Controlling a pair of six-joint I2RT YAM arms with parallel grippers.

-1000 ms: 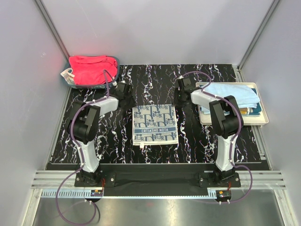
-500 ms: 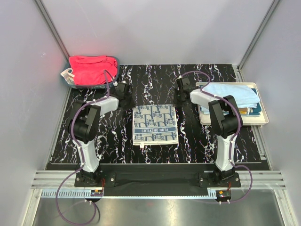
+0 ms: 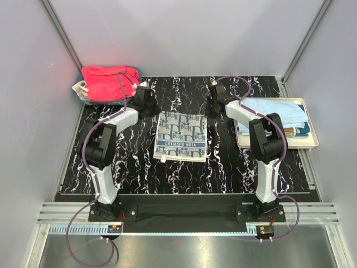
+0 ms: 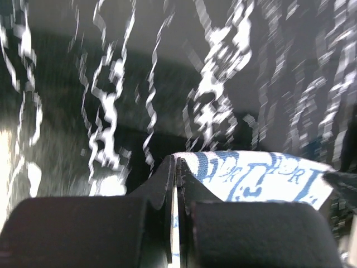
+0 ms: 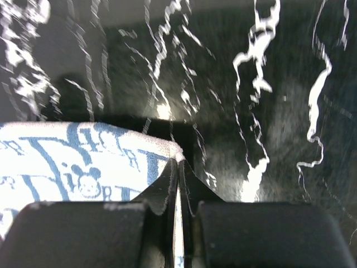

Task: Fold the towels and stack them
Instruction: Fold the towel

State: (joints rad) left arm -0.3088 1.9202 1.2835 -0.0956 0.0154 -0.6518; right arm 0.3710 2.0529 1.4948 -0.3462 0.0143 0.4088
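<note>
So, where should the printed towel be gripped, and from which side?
At its two far corners, one arm per side: the printed towel is a thin spread sheet, pinchable only at corners. Left gripper and right gripper are shut there.

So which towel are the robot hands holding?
The white towel with blue print, mid-table: left gripper and right gripper pinch its far corners. The red towel lies in the bin, the light blue one on the tray.

Flat towel [image 3: 180, 135] at table [image 3: 223, 167] centre; bin [image 3: 106, 102] with towel [image 3: 109, 81] at 10 o'clock; tray [image 3: 301, 146] with towel stack [image 3: 279, 113] at 3.
</note>
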